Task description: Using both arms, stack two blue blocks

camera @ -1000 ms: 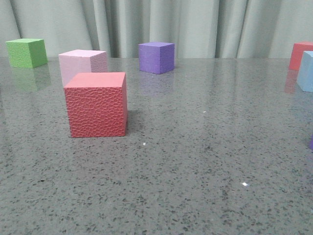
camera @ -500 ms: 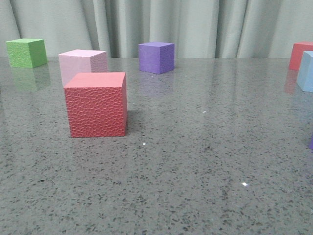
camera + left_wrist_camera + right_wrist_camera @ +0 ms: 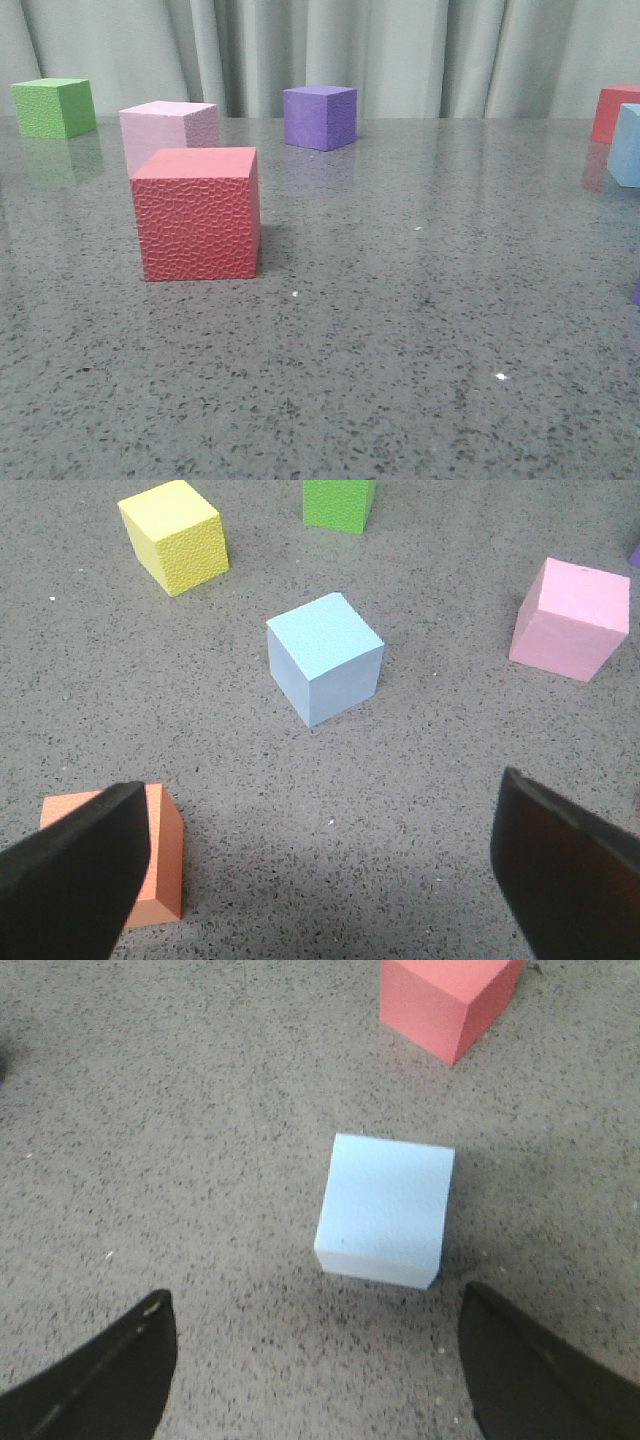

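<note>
One pale blue block (image 3: 325, 657) rests on the grey table in the left wrist view, ahead of my open left gripper (image 3: 320, 865), whose black fingers (image 3: 70, 870) are spread wide with nothing between them. The other blue block (image 3: 386, 1209) lies just ahead of my open right gripper (image 3: 318, 1370) in the right wrist view, slightly toward one finger. In the front view only a sliver of a blue block (image 3: 627, 145) shows at the right edge. Neither gripper appears in the front view.
Front view: a red cube (image 3: 198, 212) near the left, a pink cube (image 3: 168, 130) behind it, a green cube (image 3: 54, 107), a purple cube (image 3: 319, 116), a red cube (image 3: 612, 112) far right. Left wrist view: yellow (image 3: 174, 535), pink (image 3: 570, 620), orange (image 3: 160, 855) cubes.
In the front view the blue block at the right edge has not moved. The other cubes have not moved.
</note>
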